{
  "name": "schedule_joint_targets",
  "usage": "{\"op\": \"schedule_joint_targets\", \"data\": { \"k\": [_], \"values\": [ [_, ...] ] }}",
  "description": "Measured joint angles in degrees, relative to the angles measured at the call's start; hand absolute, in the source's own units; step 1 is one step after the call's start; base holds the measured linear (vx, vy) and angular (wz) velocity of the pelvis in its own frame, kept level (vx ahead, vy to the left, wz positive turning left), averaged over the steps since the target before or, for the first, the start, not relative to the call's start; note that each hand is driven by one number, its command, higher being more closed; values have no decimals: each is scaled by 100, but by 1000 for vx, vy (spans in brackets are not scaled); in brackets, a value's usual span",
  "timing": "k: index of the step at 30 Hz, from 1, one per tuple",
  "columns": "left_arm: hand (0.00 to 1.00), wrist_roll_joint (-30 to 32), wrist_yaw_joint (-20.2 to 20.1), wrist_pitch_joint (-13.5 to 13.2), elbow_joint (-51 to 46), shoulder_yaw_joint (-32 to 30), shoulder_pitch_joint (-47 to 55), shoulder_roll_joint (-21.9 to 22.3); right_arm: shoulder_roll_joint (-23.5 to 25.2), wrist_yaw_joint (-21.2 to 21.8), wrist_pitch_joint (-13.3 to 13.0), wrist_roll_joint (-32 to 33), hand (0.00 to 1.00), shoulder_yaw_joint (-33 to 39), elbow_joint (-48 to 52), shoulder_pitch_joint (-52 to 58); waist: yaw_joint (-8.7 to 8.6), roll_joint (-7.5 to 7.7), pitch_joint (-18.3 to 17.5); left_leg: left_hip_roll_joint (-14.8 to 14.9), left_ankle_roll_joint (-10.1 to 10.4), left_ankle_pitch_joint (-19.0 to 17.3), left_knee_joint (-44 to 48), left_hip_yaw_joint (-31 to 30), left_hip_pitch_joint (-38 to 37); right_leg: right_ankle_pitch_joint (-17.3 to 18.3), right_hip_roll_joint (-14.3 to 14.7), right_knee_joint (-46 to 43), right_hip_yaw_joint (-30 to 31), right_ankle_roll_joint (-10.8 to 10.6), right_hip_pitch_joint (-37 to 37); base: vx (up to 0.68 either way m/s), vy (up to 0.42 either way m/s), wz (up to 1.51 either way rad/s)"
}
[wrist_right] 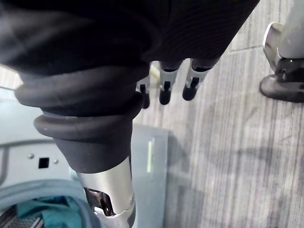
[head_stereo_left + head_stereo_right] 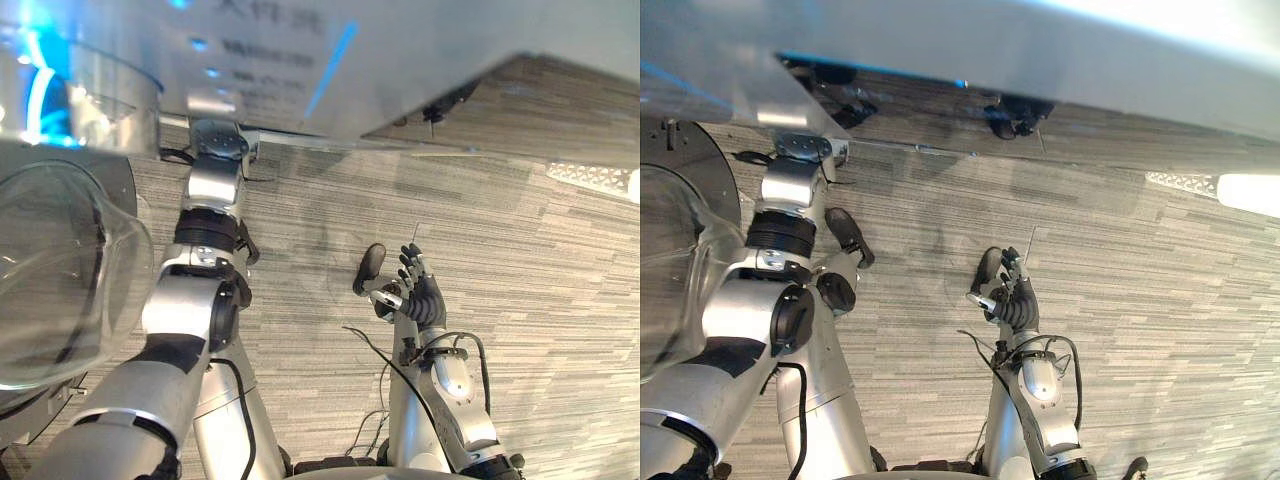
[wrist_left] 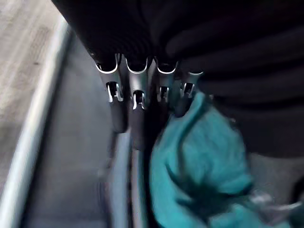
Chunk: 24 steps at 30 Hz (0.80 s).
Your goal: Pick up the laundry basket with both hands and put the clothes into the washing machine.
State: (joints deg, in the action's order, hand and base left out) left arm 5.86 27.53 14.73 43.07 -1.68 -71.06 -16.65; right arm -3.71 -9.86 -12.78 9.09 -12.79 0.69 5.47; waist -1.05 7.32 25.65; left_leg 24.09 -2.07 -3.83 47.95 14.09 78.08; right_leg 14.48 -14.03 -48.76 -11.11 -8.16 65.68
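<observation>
The cloth (image 3: 199, 156) was teal. The floor (image 2: 520, 260) was grey with fine darker streaks. The washer (image 1: 152, 156) was pale grey. The left hand (image 3: 164, 90) had silver, dark-tipped fingers (image 3: 117, 111) and a black ribbed cover (image 3: 213, 42).

The washer (image 2: 260, 50) stands ahead, its open door (image 2: 60, 260) at the left. Clothes (image 1: 47, 211) lie in the drum (image 1: 19, 197), the left hand (image 3: 137, 102) just beside them. The right hand (image 2: 420, 295) hangs over the floor (image 2: 560, 300), right of the door

Silver-grey arms (image 2: 185, 310), black joints; right hand (image 2: 412, 288): dark ribbed cover, silver dark-tipped fingers (image 1: 165, 88).
</observation>
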Motion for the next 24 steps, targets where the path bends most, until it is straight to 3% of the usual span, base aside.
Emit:
{"op": "schedule_joint_targets", "data": {
  "k": [3, 8, 9, 11, 13, 15, 16, 17, 18, 20, 24],
  "values": [
    [0, -249, -8, -613, -162, 394, -701, -113, 8, 1, -34, 42, 0, -1, 6, 0, -61, 3, 1, 9, -71, -48, 122, -11, 42, -19, -12, -35, 29, -32, 7, -7, 47, -5],
    [0, -3144, -366, -2021, -708, 579, -1484, -294, 33, -3, 10, 71, 0, 5, -30, 2, -232, 2, 2, 5, -31, -122, 40, 49, 41, -70, -14, 25, 79, -5, 63, -28, 34, -7],
    [0, -3768, -370, -2214, -713, 584, -1234, -319, 62, -6, 43, 181, 0, 8, -122, 2, -270, 2, 2, 9, -31, -119, 17, 67, 37, -117, -7, 72, 79, -35, 65, -8, 34, -7],
    [0, -3719, -378, -2229, -691, 562, -886, -312, 103, -5, 58, 185, 0, 56, -164, 0, -267, -1, 4, 25, -78, -89, 71, 69, 39, -139, 0, 79, 74, -44, 65, 25, 19, -7],
    [0, -3187, -395, -2077, -454, 511, -568, -275, 108, -1, 53, 181, 0, 109, -157, -5, -172, -1, 4, 94, -84, -91, 132, 79, 28, -139, 22, 65, 61, -44, 47, 37, 9, -8],
    [0, -1971, -386, -1701, -160, 423, -220, -192, 109, 3, 50, 159, 0, 149, -153, -8, -111, -2, 4, 102, -84, -91, 128, 76, -6, -131, 17, 26, 42, -32, 40, 0, 0, 0],
    [0, -1670, -387, -1625, -91, 367, -88, -193, 109, 3, 44, 156, 0, 150, -148, -8, -111, -3, 4, 103, -84, -91, 128, 76, -16, -126, 14, 7, 40, -24, 37, 0, 0, 0],
    [0, -865, -460, -1388, 117, 308, 258, -192, 109, 3, 41, 148, 0, 169, -147, -8, -102, -5, 5, 110, -82, -92, 125, 76, -45, -109, 13, -16, 39, -3, 25, 0, 0, 0],
    [0, -530, -522, -1281, 195, 302, 402, -179, 109, 2, 40, 143, 0, 178, -147, -8, -96, -6, 5, 111, -80, -92, 116, 76, -58, -105, 14, -18, 39, 2, 19, 0, 0, 0],
    [0, 670, -765, -1296, 180, 220, 758, -93, 112, -1, 38, 64, 0, 233, -146, -21, -71, -10, 3, 115, -37, -118, 61, 76, -114, -96, 16, -33, 42, 16, -17, 0, 0, 0],
    [0, 1661, -989, -1064, 122, -129, 1333, 247, 115, -4, 40, -25, 0, 232, -160, -52, -30, -49, -15, 98, -19, -122, -11, 104, -372, -76, 13, 6, 60, 56, -243, -7, 2, 1]
  ]
}}
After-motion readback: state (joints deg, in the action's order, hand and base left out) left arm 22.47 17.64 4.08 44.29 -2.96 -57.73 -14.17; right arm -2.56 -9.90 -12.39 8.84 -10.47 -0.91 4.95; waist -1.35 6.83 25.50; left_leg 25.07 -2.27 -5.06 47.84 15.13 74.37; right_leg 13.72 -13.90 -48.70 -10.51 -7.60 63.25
